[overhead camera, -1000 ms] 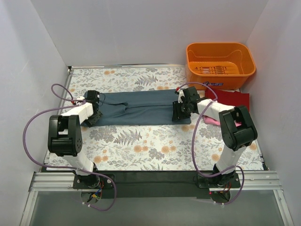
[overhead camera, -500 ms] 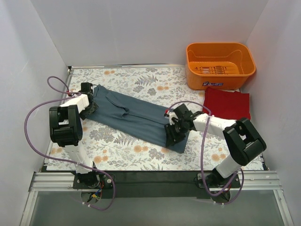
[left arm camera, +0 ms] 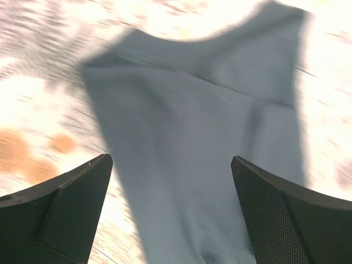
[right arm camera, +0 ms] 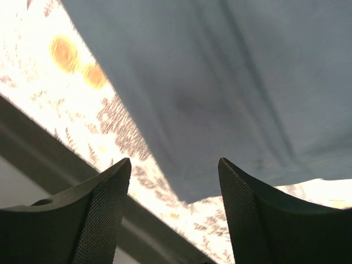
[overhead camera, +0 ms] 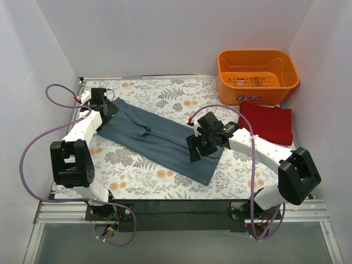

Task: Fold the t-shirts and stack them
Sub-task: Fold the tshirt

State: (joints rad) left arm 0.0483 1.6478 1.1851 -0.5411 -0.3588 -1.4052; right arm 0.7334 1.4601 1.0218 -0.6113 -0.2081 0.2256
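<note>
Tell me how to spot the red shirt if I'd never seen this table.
Find the orange basket in the far right corner of the table. The red shirt lies flat just in front of it. Unlike the long blue-grey shirt spread across the middle, it is a small, neat dark red rectangle.

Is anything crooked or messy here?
Yes. The blue-grey t-shirt lies slanted across the table, wrinkled near its middle, while the dark red t-shirt lies flat and neat near the orange basket.
</note>
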